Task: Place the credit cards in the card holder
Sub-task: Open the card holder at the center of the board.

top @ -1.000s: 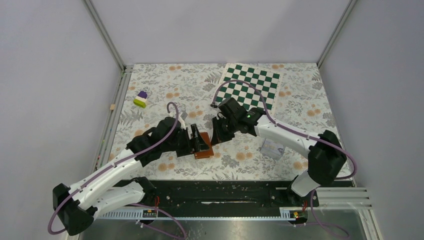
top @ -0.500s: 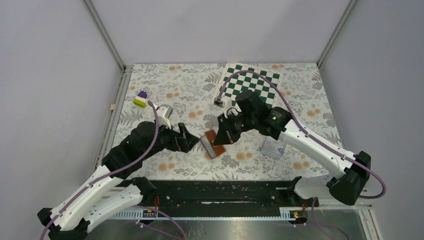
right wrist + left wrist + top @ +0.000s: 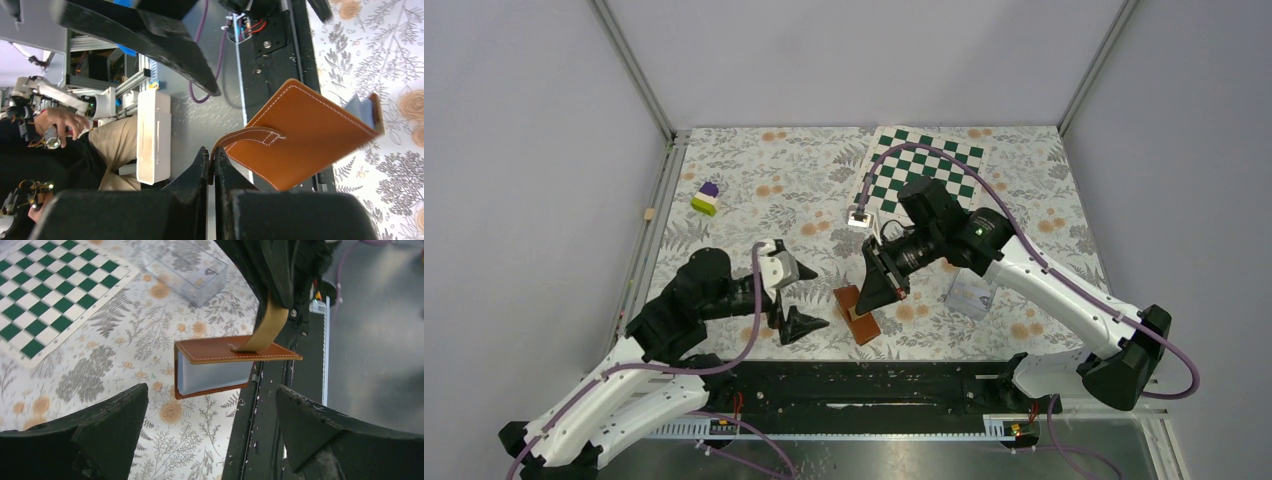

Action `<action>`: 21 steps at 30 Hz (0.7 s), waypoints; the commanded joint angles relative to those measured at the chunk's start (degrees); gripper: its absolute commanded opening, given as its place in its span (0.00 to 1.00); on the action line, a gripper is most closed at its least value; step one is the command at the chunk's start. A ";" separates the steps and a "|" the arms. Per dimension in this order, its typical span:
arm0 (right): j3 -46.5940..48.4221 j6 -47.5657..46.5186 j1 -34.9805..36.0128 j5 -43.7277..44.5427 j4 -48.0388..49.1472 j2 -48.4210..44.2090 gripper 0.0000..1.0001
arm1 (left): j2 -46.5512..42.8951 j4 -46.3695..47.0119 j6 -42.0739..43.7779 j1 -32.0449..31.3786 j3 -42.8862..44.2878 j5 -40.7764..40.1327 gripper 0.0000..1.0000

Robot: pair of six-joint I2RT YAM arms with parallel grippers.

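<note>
The brown leather card holder [image 3: 860, 314] hangs half open by its snap tab over the near middle of the table. It shows in the left wrist view [image 3: 220, 351] with its pale blue-grey inner pocket, and in the right wrist view [image 3: 310, 135]. My right gripper [image 3: 881, 290] is shut on the snap tab [image 3: 245, 136] and holds the wallet from above [image 3: 212, 156]. My left gripper [image 3: 809, 300] is open and empty, a little left of the wallet and facing it [image 3: 211, 405]. No credit cards are in view.
A clear plastic case [image 3: 969, 293] lies right of the wallet [image 3: 192, 272]. A green chessboard [image 3: 924, 170] lies at the back. A purple and yellow block [image 3: 706, 198] and a small wooden cube [image 3: 650, 214] sit at the left. A black rail [image 3: 874, 385] runs along the near edge.
My left gripper opened a little wider and rose. My right gripper carried the wallet by its tab toward the near edge.
</note>
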 commanded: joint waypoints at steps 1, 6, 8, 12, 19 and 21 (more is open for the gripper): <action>3.39 -0.72 -0.15 -7.79 -0.99 -1.78 0.00 | 3.68 2.31 13.61 -0.19 1.30 12.88 0.96; 3.78 -0.31 -0.17 -9.79 -1.12 -1.80 0.00 | 6.08 10.43 14.49 -0.19 -0.55 15.84 0.97; 3.95 -0.16 -0.19 -10.29 -0.99 -1.60 0.00 | 6.94 13.40 14.08 -0.27 -0.99 17.47 0.97; 4.21 0.02 -0.15 -10.90 -1.03 -1.28 0.00 | 8.79 15.08 13.35 -1.00 -0.47 18.68 0.99; 4.41 1.52 -0.15 -11.65 1.17 -1.00 0.00 | 10.30 18.46 10.84 -2.92 -2.10 21.91 0.94; 4.41 1.61 -0.15 -11.74 1.23 -0.80 0.00 | 10.40 19.56 10.27 -3.46 -2.70 21.74 0.85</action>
